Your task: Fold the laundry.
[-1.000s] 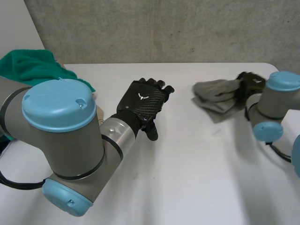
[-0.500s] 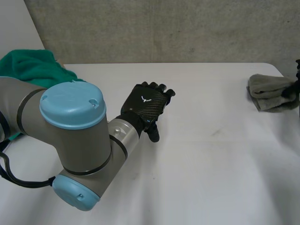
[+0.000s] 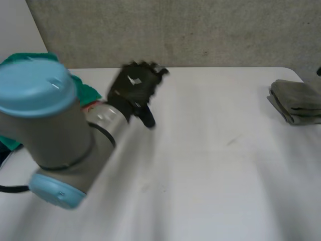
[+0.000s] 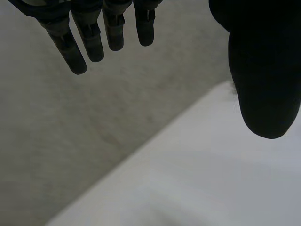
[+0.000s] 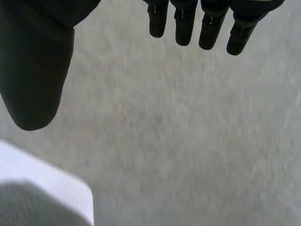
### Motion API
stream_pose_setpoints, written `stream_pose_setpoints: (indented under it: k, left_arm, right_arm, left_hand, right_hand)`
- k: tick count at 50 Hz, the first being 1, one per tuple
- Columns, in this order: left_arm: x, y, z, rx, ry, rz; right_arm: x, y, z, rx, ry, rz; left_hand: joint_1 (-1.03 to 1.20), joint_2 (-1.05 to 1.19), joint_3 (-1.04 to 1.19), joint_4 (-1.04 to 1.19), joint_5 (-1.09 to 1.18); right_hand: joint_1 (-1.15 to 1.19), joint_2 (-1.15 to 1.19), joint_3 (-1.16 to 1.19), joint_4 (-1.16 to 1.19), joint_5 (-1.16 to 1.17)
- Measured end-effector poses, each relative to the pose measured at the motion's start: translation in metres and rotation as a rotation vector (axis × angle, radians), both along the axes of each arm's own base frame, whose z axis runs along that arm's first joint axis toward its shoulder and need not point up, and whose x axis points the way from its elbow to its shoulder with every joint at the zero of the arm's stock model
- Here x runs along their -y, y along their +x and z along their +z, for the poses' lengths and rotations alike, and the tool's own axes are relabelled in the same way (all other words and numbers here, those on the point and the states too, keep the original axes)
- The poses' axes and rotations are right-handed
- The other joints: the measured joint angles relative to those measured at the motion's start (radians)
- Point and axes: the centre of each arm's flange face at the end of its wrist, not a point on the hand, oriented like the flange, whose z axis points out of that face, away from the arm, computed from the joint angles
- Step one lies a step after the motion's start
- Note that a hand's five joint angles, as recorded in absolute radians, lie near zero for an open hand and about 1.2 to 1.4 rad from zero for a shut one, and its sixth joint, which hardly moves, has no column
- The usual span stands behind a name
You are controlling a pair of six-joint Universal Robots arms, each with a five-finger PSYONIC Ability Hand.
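Folded grey cloth (image 3: 297, 100) lies at the worktop's (image 3: 210, 170) right edge; the left hand (image 3: 133, 86) and right hand (image 5: 37, 61) hang open-fingered, holding nothing.

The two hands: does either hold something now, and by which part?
Nothing is held. The left hand and the right hand both have straight, empty fingers; the folded grey cloth lies apart on the table.

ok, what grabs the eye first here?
The left arm looms at the head view's near left, big grey joint and light-blue cap, its black left robot hand open above the white table. A folded grey cloth lies at the table's right edge; a green cloth is heaped behind the left arm.
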Motion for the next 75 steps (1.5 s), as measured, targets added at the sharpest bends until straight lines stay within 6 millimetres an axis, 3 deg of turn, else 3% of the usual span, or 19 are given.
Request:
stream_pose_setpoints:
  k: [6,11,15,19,23,25,27,28,30,37,43,50,52,54,55,60,65,70,75]
  left_arm:
    - [0.060,0.051,0.049,-0.081,-0.181,0.192]
    - [0.120,0.103,0.056,-0.031,-0.268,0.365]
    - [0.183,0.156,0.031,0.121,-0.292,0.478]
    - [0.228,0.189,-0.007,0.270,-0.284,0.505]
    - [0.257,0.206,-0.045,0.388,-0.270,0.501]
    - [0.264,0.208,-0.057,0.421,-0.266,0.496]
    - [0.266,0.208,-0.062,0.432,-0.264,0.492]
    - [0.266,0.205,-0.064,0.434,-0.264,0.488]
    - [0.262,0.196,-0.059,0.416,-0.269,0.475]
    - [0.212,0.141,0.005,0.157,-0.295,0.376]
    - [0.138,0.076,0.037,-0.079,-0.213,0.172]
    - [0.048,-0.004,0.008,-0.148,-0.032,-0.138]
    - [0.032,-0.021,-0.012,-0.126,0.025,-0.198]
    - [0.019,-0.035,-0.034,-0.096,0.077,-0.243]
    - [0.014,-0.040,-0.043,-0.080,0.101,-0.260]
    - [-0.003,-0.051,-0.071,-0.018,0.171,-0.299]
    - [-0.004,-0.044,-0.059,-0.012,0.162,-0.283]
    - [0.017,-0.013,-0.029,-0.041,0.106,-0.168]
    - [0.045,0.022,-0.023,-0.030,0.082,-0.041]
  right_arm:
    - [-0.079,0.063,0.020,-0.082,-0.074,0.328]
    - [-0.144,0.100,0.008,-0.178,0.015,0.665]
    - [-0.194,0.115,-0.017,-0.233,0.208,0.858]
    - [-0.219,0.117,-0.037,-0.311,0.342,0.884]
    - [-0.231,0.112,-0.054,-0.408,0.425,0.845]
    - [-0.233,0.109,-0.060,-0.439,0.444,0.818]
    - [-0.233,0.108,-0.062,-0.450,0.451,0.805]
    - [-0.233,0.106,-0.065,-0.460,0.454,0.788]
    - [-0.232,0.104,-0.066,-0.465,0.454,0.769]
    - [-0.226,0.100,-0.057,-0.441,0.417,0.718]
    - [-0.214,0.092,-0.038,-0.373,0.369,0.629]
    - [-0.200,0.080,-0.022,-0.312,0.332,0.537]
    - [-0.198,0.077,-0.021,-0.307,0.329,0.525]
    - [-0.196,0.076,-0.020,-0.304,0.328,0.517]
    - [-0.195,0.075,-0.020,-0.304,0.328,0.515]
    - [-0.193,0.072,-0.019,-0.303,0.328,0.508]
    - [-0.190,0.070,-0.017,-0.303,0.331,0.503]
    - [-0.194,0.070,-0.018,-0.297,0.376,0.512]
    - [-0.214,0.078,-0.021,-0.278,0.504,0.565]
  left_hand:
    - [0.000,0.000,0.000,0.000,0.000]
    - [0.000,0.000,0.000,0.000,0.000]
    - [0.000,0.000,0.000,0.000,0.000]
    - [0.003,0.000,0.000,0.000,0.000]
    - [0.124,0.109,0.104,0.101,0.094]
    - [0.468,0.394,0.385,0.397,0.382]
    - [0.518,0.458,0.426,0.440,0.424]
    - [0.875,0.798,0.766,0.781,0.759]
    - [0.923,0.948,0.932,0.948,0.890]
    - [0.923,0.977,0.962,0.982,0.894]
    - [0.923,0.980,0.968,0.983,0.894]
    - [0.923,0.980,0.972,0.986,0.894]
    - [0.822,0.859,0.852,0.863,0.809]
    - [0.401,0.452,0.472,0.475,0.444]
    - [0.345,0.415,0.417,0.419,0.391]
    - [0.062,0.056,0.055,0.056,0.039]
    - [0.058,0.043,0.039,0.044,0.024]
    - [0.058,0.043,0.039,0.044,0.024]
    - [0.058,0.043,0.039,0.044,0.024]
  right_hand:
    - [0.000,0.000,0.000,0.000,0.000]
    - [0.000,0.000,0.000,0.000,0.000]
    - [0.000,0.000,0.000,0.000,0.000]
    - [0.000,0.000,0.000,0.000,0.000]
    - [0.000,0.000,0.000,0.000,0.000]
    - [0.000,0.000,0.000,0.000,0.000]
    - [0.000,0.000,0.000,0.000,0.000]
    - [0.000,0.000,0.000,0.000,0.000]
    - [0.000,0.000,0.000,0.000,0.000]
    - [0.000,0.000,0.000,0.000,0.000]
    - [0.000,0.000,0.000,0.000,0.000]
    - [0.000,0.000,0.000,0.000,0.000]
    - [0.000,0.000,0.000,0.000,0.000]
    - [0.000,0.000,0.000,0.000,0.000]
    - [0.000,0.000,0.000,0.000,0.000]
    - [0.000,0.000,0.000,0.000,0.000]
    - [0.000,0.000,0.000,0.000,0.000]
    - [0.000,0.000,0.000,0.000,0.000]
    - [0.000,0.000,0.000,0.000,0.000]
